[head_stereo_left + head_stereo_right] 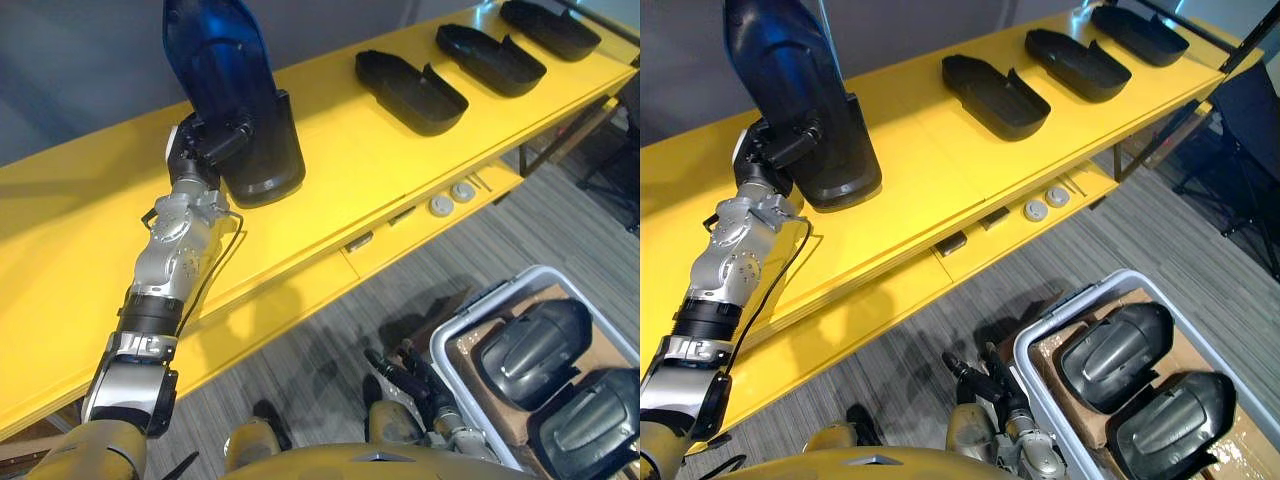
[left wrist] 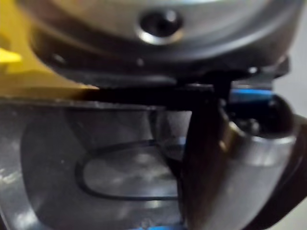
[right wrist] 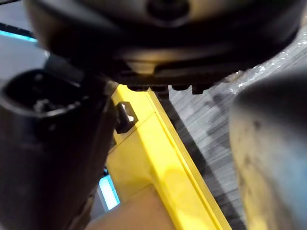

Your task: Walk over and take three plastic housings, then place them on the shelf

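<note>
Three plastic housings (image 1: 411,92) lie far right on the yellow shelf (image 1: 90,220). The left hand (image 1: 205,140) clamps a fourth housing (image 1: 235,90) upright there, not released. The right hand (image 1: 410,372) is relaxed and empty by the bin (image 1: 485,298).

The 2 head eyes look steeply down, sharing the yellow shelf (image 1: 380,170) across the upper frame and the grey bin (image 1: 485,300) at lower right. The left wrist camera sits close against a dark housing (image 2: 96,158). The right wrist camera faces the shelf edge and floor (image 3: 206,110).
</note>
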### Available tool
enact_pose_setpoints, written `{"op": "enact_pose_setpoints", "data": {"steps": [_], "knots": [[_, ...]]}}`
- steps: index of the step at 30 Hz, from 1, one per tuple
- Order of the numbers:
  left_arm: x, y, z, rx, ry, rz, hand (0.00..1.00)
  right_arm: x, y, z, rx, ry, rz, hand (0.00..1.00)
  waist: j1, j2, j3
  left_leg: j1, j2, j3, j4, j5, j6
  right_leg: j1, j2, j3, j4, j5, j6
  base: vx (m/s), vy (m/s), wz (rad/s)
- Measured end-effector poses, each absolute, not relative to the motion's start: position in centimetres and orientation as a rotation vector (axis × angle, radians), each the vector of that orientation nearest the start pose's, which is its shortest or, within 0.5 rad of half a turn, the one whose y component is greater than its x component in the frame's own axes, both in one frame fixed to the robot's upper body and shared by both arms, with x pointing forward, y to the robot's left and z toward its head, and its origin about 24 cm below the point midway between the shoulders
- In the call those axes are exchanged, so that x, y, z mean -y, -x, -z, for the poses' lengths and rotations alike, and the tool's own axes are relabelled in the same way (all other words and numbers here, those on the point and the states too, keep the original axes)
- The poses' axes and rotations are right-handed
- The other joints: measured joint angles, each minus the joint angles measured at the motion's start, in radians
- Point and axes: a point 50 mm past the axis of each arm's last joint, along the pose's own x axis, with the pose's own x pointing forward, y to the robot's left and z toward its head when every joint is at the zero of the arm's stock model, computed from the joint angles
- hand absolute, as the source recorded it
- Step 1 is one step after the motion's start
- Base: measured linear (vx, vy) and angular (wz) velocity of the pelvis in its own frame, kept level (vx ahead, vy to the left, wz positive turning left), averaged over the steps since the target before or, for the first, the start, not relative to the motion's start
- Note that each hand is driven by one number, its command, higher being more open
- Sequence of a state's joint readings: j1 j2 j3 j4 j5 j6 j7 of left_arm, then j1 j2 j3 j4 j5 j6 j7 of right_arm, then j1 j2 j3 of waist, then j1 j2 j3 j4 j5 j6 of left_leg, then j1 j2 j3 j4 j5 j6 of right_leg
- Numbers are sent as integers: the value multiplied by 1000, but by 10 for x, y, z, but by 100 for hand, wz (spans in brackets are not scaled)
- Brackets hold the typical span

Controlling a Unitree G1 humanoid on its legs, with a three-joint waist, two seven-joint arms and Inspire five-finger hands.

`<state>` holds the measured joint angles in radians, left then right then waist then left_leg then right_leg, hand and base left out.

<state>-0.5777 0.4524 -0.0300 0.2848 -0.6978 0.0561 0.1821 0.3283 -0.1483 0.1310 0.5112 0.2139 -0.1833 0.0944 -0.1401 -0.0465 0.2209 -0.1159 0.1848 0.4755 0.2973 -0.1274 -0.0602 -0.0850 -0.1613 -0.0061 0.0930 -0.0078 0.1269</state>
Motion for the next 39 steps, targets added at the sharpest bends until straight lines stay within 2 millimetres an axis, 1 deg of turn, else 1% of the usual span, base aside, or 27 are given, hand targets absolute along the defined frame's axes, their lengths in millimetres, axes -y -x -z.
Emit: {"op": "enact_pose_setpoints", "data": {"steps": [2, 5, 8, 10, 13, 15, 19, 25, 26, 30, 34, 39], "knots": [[-212, -355, -170, 211, 317, -63, 0, 178, -114, 109, -661, -79, -7, 100, 0, -4, 22, -19, 13, 1, 34, -17, 2, -10, 7, 11, 0, 6, 0, -28, 29, -13], [-212, -358, -173, 213, 330, -65, 0, 179, -110, 112, -678, -73, 12, 100, -4, -5, 31, -21, 21, 4, 51, -28, 1, -11, 10, 16, 0, 7, 0, -17, 16, -8], [-212, -359, -176, 218, 356, -60, 0, 181, -108, 113, -688, -85, 28, 100, -2, 3, 46, -37, 34, 6, 81, -43, 2, -22, 15, 24, 7, 7, 0, -15, 20, -6], [-210, -362, -182, 220, 374, -58, 0, 182, -108, 113, -687, -100, 44, 100, -1, 3, 50, -53, 36, 5, 90, -45, 4, -35, 16, 25, 13, 7, 1, 0, 0, 0], [-212, -364, -181, 204, 404, -74, 0, 183, -108, 113, -686, -103, 60, 100, -1, 6, 55, -53, 38, 3, 98, -47, 7, -35, 16, 27, 18, 7, 1, 0, 0, 0], [-210, -367, -187, 202, 405, -73, 0, 184, -109, 113, -678, -103, 64, 100, 0, 6, 74, -53, 38, -1, 101, -47, 7, -35, 16, 26, 26, 6, 1, 0, 0, 0], [-213, -368, -185, 181, 413, -86, 0, 186, -108, 114, -685, -121, 92, 100, 0, 7, 77, -53, 38, -2, 102, -47, 7, -36, 16, 25, 29, 6, 1, -8, 3, 0], [-219, -371, -174, 119, 416, -109, 0, 191, -106, 115, -694, -115, 114, 100, 0, 20, 86, -53, 38, -2, 104, -48, 7, -36, 16, 25, 31, 6, 1, 0, 0, 0], [-220, -371, -175, 120, 418, -105, 100, 192, -106, 115, -693, -112, 115, 100, 1, 22, 88, -53, 38, -3, 104, -48, 7, -36, 16, 24, 31, 6, 1, 0, 0, 0], [-220, -376, -181, 124, 411, -104, 100, 193, -107, 113, -677, -116, 119, 100, 1, 24, 104, -55, 40, -4, 110, -49, 6, -37, 16, 24, 37, 5, 0, 0, 0, 0], [-222, -380, -191, 151, 371, -119, 100, 195, -107, 114, -678, -135, 139, 100, 1, 26, 113, -90, 54, -4, 135, -61, 6, -71, 22, 27, 52, 4, 1, -28, 9, -3], [-223, -381, -193, 145, 362, -128, 100, 197, -104, 116, -693, -152, 161, 100, 1, 29, 128, -86, 56, -3, 139, -61, 6, -71, 24, 30, 62, 4, 0, 0, 0, 0]]}}
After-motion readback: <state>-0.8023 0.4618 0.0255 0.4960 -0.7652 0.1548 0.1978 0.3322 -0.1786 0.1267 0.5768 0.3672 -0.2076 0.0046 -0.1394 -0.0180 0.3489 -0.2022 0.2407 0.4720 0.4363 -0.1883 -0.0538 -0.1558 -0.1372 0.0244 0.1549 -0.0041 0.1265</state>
